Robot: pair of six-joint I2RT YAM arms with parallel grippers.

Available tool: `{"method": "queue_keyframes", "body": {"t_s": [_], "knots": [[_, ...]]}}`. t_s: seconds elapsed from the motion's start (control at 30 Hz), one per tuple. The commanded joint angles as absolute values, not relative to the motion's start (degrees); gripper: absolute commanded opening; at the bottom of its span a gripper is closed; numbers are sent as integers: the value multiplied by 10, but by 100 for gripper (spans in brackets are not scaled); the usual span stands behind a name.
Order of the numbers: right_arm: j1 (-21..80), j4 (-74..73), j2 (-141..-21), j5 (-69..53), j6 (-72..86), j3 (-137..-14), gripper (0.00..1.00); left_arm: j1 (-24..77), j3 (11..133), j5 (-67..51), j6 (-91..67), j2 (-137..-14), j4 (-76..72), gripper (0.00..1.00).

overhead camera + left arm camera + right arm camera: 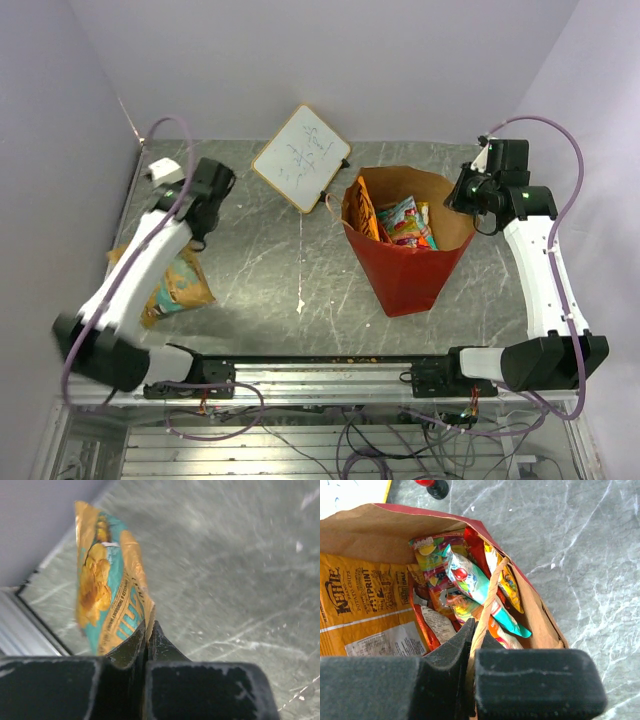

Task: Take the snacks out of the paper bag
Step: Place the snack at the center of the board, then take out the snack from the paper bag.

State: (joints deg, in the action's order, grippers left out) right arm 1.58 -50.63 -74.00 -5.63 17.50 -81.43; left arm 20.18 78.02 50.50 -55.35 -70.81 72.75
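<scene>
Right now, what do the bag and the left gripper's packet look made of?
Paper bag: paper, matte red outside, brown kraft inside, softly creased. Teal packet in the left gripper: likely glossy foil or plastic film, given its sheen and crinkles.

This is a robot test lab rather than a lived-in room. Plain pale walls (330, 60) box in a grey stone-patterned counter (260, 270) on three sides. The left arm (140, 265) and the right arm (540, 265) are bolted to a bare metal rail (330, 372) along the bottom of the frame, with loose cables (350, 440) below it. A small whiteboard (300, 157) lies at upper centre.
</scene>
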Motion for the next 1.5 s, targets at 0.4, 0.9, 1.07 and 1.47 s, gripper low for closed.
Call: {"method": "queue_keyframes", "body": {"t_s": [0.4,0.9,1.07,1.47], "knots": [[17,-493,-727,-104,174,-820,0,177,748,58,-483,-781,547,90],[18,-515,-721,-174,194,-813,1,178,611,-270,-611,-468,382,87],[17,-519,-712,-191,201,-836,1,184,684,-277,-613,-497,385,88],[18,-490,-695,-230,252,-866,0,403,818,-140,-626,-656,319,84]]}}
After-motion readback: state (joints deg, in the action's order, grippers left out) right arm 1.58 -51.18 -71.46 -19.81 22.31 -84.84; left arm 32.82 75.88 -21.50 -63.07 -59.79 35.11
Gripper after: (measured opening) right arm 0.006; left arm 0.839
